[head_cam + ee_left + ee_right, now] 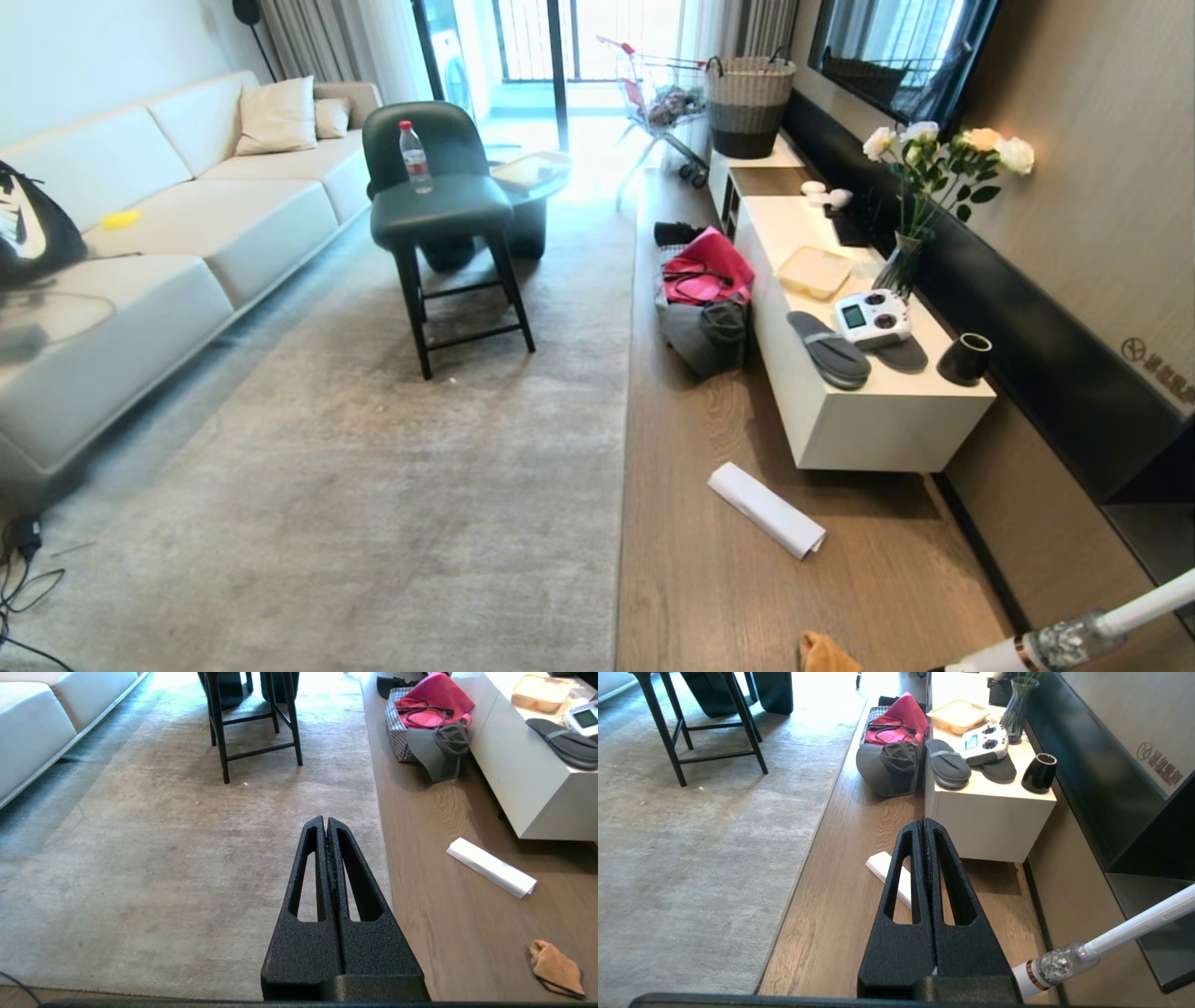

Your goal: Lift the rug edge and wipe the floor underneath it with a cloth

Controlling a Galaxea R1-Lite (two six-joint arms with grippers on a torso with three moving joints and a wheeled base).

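**Rug lying flat, cloth waiting on the planks**

Living-room floor of brown wood-grain planks is running as a strip between the rug and a low white cabinet along the right wall. The big grey rug is lying flat, its long edge straight against the planks, with a dark green chair standing on it and a pale sofa sitting along its left side. The orange-tan cloth is lying crumpled on the bare floor, apart from the rug edge and nearer the robot than a rolled white paper, which is resting on the planks just in front of the cabinet. A pink bag and grey bag are leaning against the cabinet's side. A white vacuum wand is slanting in at the lower right.

The left gripper is hanging over the rug close to its edge, fingers pressed together and gripping nothing. The right gripper is hanging over the wooden strip, likewise closed and empty.
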